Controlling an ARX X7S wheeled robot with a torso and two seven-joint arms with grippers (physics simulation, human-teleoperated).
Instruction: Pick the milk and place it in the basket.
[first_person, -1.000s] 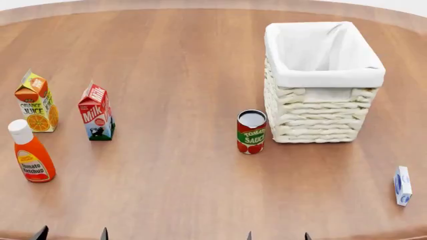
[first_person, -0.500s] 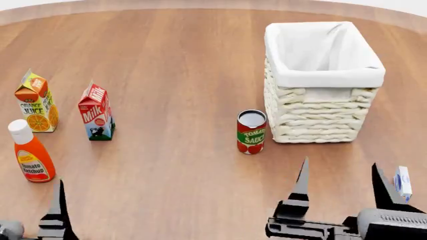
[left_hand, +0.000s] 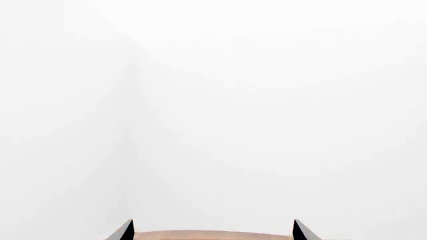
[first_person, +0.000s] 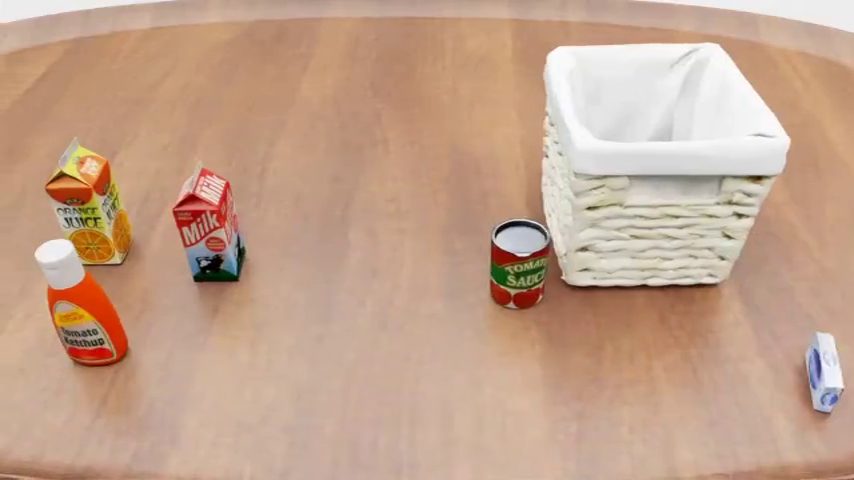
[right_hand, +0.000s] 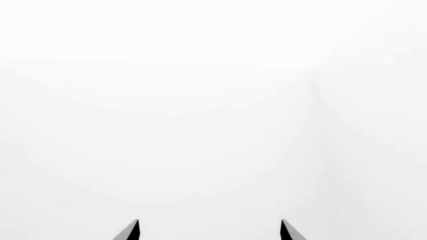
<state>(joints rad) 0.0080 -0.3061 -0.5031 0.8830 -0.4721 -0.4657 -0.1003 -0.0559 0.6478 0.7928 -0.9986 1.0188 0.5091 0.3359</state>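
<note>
Left wrist view showed the left claw (left_hand: 212, 231) spread wide, holding nothing, facing a white wall; the right claw (right_hand: 209, 230) likewise gaped empty. The milk (first_person: 208, 226) stood upright at the worktop's (first_person: 374, 330) left, the basket (first_person: 659, 170) upper right, well apart.

An orange juice carton (first_person: 90, 205) stands upright at the left edge of the head view, on the wooden counter (first_person: 374, 120). Just below it in the frame stands a tomato ketchup bottle (first_person: 82, 305), orange with a white cap, upright and apart from the carton. Near the centre, slightly right, a tomato sauce can (first_person: 519, 264) stands upright, its red and green label facing the camera. At the lower right edge lies a small white and blue box (first_person: 825, 372), well apart from everything else.
</note>
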